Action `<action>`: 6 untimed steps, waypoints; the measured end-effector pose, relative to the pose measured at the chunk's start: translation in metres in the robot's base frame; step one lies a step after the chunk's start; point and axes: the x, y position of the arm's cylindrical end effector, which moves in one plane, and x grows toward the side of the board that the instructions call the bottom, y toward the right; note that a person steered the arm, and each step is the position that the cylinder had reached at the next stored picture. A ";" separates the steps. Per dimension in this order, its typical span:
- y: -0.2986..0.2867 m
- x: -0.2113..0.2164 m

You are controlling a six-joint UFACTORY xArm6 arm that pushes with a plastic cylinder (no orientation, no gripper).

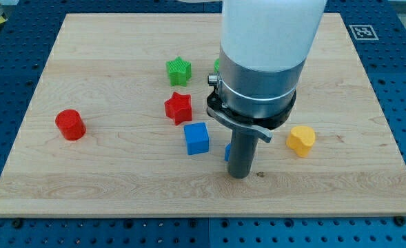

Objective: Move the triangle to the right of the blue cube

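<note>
- You see the wooden board [120, 179] lying on a blue perforated table [402, 83], with the arm's pale cylinder [271, 27] coming down from the view's top and hiding part of the board's middle.
- My tip [239, 175] rests low on the board, below the centre. It is a bare rod with nothing to open or close, so it grasps nothing.
- Just to the view's left of my tip a small blue sliver [227, 152] shows, touching or nearly touching the rod. Its shape is mostly hidden, so you cannot tell whether it is the triangle.
- The blue cube [197, 138] sits just to the view's left of that sliver.
- The red star [178, 107] lies just above the blue cube, and the green star [178, 71] is above that.
- A green edge [217, 66] peeks out beside the arm; its shape is hidden.
- The red cylinder [70, 125] stands well apart at the view's left.
- The yellow block [300, 140] sits to the view's right of my tip.
</note>
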 end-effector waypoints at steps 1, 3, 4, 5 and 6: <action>0.000 -0.004; 0.000 -0.015; 0.000 -0.028; 0.000 -0.028; -0.005 -0.023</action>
